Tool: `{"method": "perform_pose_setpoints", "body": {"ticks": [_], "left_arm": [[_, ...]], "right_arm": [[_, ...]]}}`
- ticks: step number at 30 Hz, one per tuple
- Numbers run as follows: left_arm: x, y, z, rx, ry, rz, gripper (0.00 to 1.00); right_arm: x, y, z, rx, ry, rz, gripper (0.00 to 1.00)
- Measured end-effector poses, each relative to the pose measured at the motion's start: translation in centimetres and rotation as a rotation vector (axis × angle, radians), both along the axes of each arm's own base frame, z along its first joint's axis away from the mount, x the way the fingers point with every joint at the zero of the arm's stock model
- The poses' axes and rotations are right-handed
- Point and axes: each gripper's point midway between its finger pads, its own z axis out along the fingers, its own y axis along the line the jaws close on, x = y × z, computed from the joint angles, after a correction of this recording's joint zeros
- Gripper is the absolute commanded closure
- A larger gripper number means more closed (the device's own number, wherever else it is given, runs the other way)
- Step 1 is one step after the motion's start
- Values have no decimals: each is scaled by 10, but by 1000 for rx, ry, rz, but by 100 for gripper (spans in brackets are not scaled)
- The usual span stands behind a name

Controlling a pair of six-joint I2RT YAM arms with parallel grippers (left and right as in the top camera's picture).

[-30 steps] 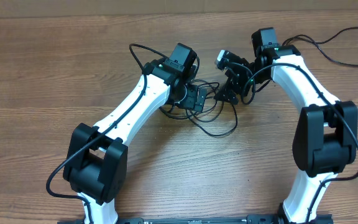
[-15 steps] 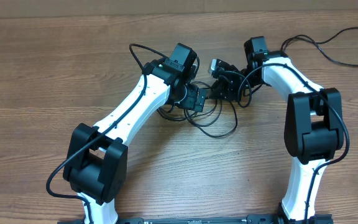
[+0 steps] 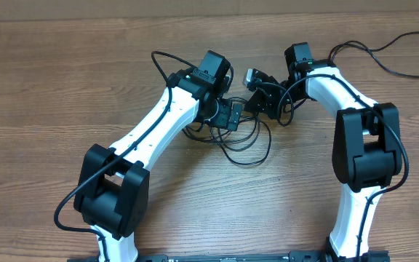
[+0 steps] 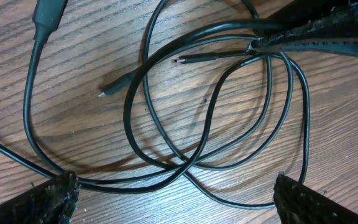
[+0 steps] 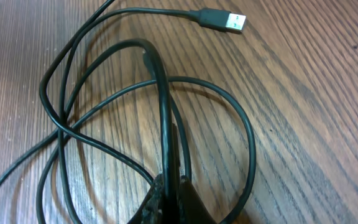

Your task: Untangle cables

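A tangle of thin black cables [image 3: 244,142] lies on the wooden table between my two grippers. My left gripper [image 3: 231,116] hovers wide open over the loops [image 4: 216,106], its fingertips [image 4: 51,198] astride several crossing strands and touching none. My right gripper [image 3: 257,102] is shut on one strand of cable [image 5: 166,112], which runs up from between its jaws. A USB plug [image 5: 224,20] lies loose beyond it. In the left wrist view the right gripper's tips [image 4: 303,37] pinch the strand at the top right, and a small connector [image 4: 112,88] lies free.
A thicker black plug end [image 4: 48,15] lies at the top left of the left wrist view. Another black cable [image 3: 406,69] runs off the table's far right edge. Both white arms [image 3: 158,131] reach in from the near edge.
My right gripper moved left into the tangle and closed on a cable strand. The nearest loop shifted slightly. The left gripper stayed open and in place.
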Motion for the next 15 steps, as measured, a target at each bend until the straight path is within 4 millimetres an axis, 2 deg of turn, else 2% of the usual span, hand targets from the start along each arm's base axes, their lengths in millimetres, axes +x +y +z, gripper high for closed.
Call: {"method": "perform_pose_setpoints", "body": {"ticks": [5,9,12,15], "left_arm": [[0,0,0,0,0,0,0],[0,0,0,0,0,0,0],[0,0,0,0,0,0,0],[0,0,0,0,0,0,0]], "right_arm": [[4,-9,0,-40,85,-103,96],[13,-25,12,-97,182,-238,96],[14,-35,31,-138,254,-316,96],[13,-41,62,-168,293,-366,96]]}}
